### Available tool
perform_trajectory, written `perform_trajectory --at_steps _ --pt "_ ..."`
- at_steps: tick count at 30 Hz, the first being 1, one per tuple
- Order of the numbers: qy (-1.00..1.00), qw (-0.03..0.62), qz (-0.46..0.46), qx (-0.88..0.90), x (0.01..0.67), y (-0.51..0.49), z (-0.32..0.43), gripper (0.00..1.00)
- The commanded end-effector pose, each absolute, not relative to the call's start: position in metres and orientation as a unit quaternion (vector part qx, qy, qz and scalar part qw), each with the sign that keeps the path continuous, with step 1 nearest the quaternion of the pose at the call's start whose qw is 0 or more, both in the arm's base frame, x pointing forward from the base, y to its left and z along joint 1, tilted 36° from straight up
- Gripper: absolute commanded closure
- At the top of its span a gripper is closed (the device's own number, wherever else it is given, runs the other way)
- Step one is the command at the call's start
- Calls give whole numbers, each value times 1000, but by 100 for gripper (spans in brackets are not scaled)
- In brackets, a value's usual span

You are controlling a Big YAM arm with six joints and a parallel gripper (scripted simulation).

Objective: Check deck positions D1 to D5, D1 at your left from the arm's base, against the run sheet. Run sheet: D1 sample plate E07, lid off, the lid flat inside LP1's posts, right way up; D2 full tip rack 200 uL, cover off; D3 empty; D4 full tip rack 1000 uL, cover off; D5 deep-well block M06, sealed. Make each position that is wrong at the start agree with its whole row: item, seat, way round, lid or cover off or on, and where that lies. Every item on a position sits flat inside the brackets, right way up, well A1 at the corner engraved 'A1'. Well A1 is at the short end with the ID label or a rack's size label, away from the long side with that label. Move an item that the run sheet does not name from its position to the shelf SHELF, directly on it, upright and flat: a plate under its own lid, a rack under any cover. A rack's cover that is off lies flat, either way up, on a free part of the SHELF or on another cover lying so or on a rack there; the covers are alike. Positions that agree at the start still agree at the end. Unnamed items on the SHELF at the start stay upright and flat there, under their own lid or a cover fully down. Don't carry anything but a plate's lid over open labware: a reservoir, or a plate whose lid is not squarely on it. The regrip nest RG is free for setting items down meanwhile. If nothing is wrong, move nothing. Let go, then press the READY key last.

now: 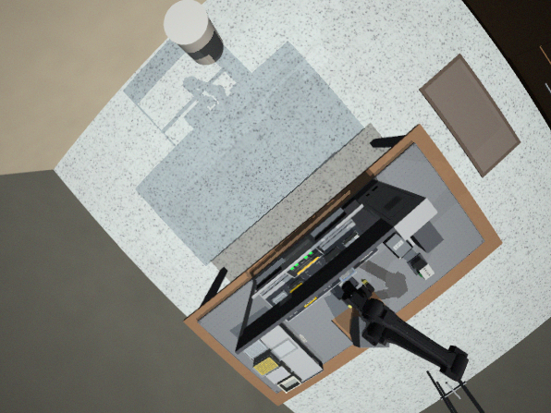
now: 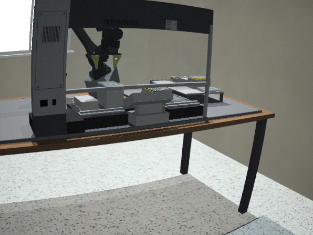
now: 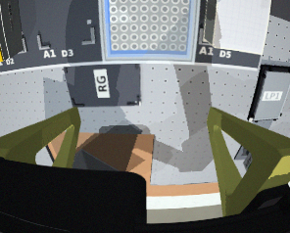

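Note:
My gripper [image 3: 143, 114] is open and empty; it hangs above the table in front of the deck, and shows in the side view [image 2: 106, 60] and from above [image 1: 356, 290]. Straight ahead in the wrist view a blue-rimmed tip rack [image 3: 149, 11] with no cover stands on D4; it is the tall grey rack in the side view [image 2: 110, 95]. D3 [image 3: 68, 52] to its left shows bare brackets. A pale block with a plain top [image 3: 244, 11] sits on D5, also in the side view [image 2: 86, 102]. A yellow edge at D2 [image 3: 3, 57] is cut off. D1 is hidden.
The regrip nest RG [image 3: 104, 84] lies just ahead and below, with nothing on it. The LP1 lid park [image 3: 273, 96] is at the right. The shelf [image 2: 189, 82] holds several racks and plates. The gantry bar [image 2: 139, 12] spans above the deck.

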State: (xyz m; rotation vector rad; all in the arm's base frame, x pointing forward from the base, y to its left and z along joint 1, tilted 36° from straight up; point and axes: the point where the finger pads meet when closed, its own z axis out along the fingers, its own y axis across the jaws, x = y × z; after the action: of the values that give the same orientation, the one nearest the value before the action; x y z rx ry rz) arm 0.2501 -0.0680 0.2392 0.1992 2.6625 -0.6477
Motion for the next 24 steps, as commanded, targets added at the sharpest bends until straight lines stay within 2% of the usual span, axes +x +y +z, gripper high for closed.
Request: perform_trajectory --at_steps 1,15,24 --pt "942 232 -228 77 276 -71 278 0" --pt "943 230 -230 77 330 -75 303 0" --pt "943 231 -229 76 329 -73 306 0"
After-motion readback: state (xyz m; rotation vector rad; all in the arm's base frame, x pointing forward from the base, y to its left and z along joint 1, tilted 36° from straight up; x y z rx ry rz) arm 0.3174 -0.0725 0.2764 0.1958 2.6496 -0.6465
